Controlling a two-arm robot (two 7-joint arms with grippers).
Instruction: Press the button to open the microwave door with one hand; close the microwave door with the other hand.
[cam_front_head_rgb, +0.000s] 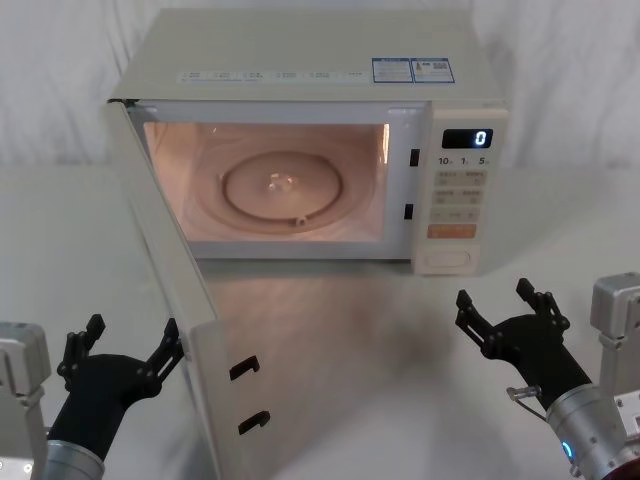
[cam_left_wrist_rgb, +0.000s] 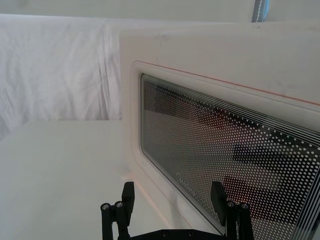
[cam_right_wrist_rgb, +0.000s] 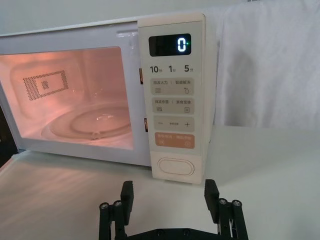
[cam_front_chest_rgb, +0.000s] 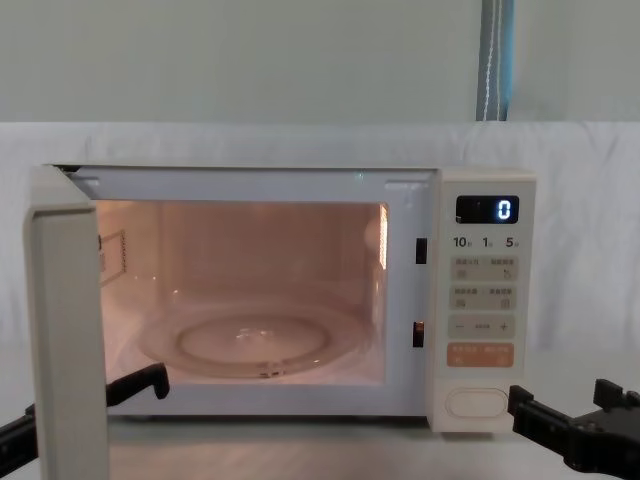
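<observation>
Microwave door (cam_front_head_rgb: 170, 290) stands open, left hand (cam_front_head_rgb: 122, 350) spread beside it.

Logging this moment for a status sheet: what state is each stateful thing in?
microwave door: swung wide open, latch hooks exposed.
microwave: cavity lit, turntable bare.
display: on, reads 0.
button: untouched, not pressed.
left gripper: open, beside the door's outer face.
right gripper: open, before the panel.
</observation>
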